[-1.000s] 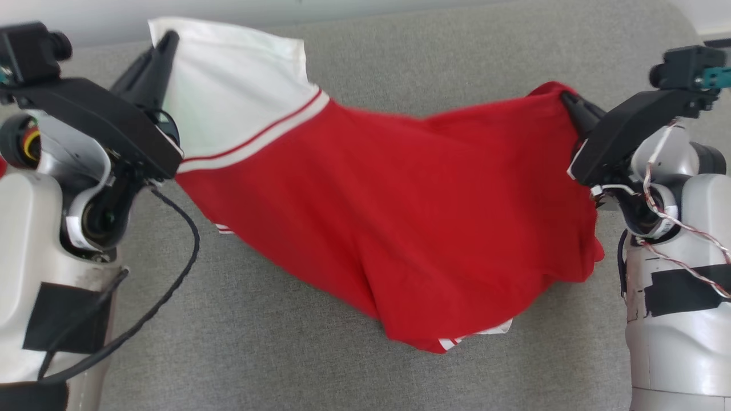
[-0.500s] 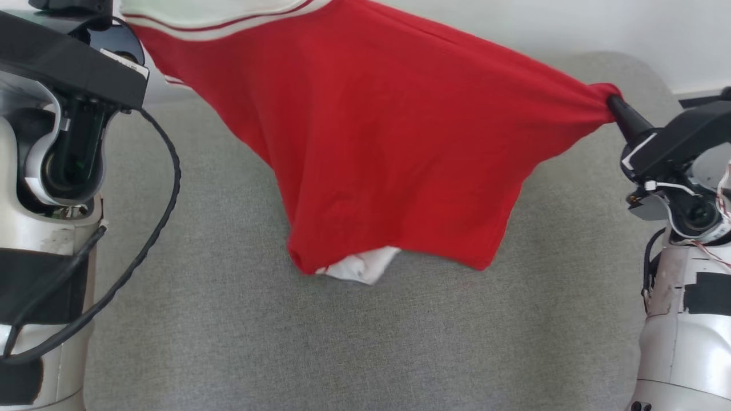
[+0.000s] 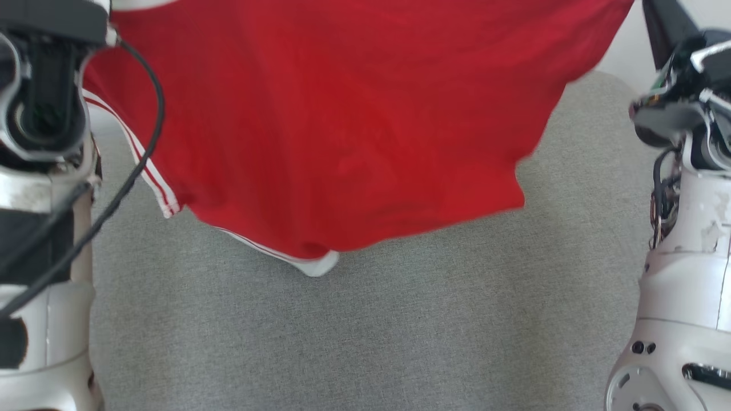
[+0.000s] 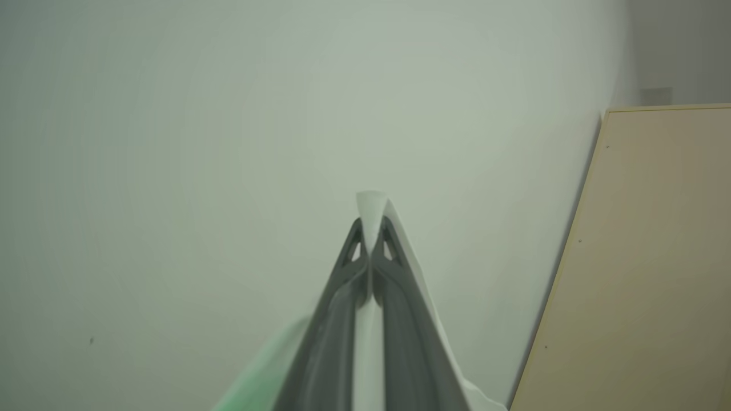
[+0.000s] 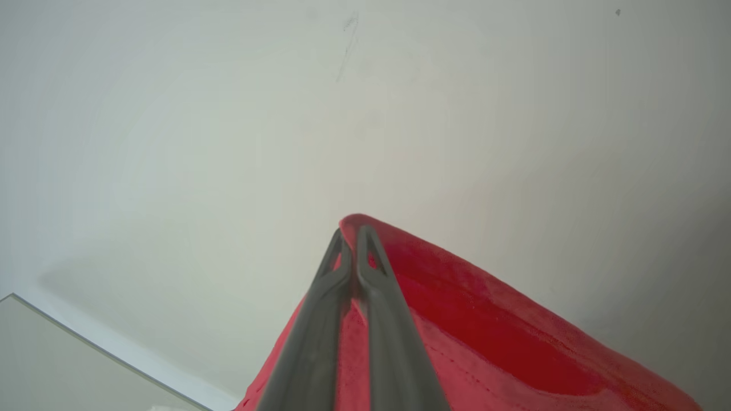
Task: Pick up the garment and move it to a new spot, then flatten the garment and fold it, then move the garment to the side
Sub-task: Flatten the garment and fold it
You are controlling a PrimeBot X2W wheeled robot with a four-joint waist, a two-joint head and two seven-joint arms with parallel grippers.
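Both arms have swung up since a second ago, so the garment (image 3: 354, 114) now hangs higher, stretched out in the air over the grey fabric surface (image 3: 365, 342). Left fingers (image 4: 365, 268) are pinched tight on a white corner, right fingers (image 5: 353, 274) clamped on a red one. Bottom edge looks blurry.

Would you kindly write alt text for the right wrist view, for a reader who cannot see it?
The right gripper, shut, pinches a fold of the red garment, which trails toward the lower right. A plain pale wall lies behind.
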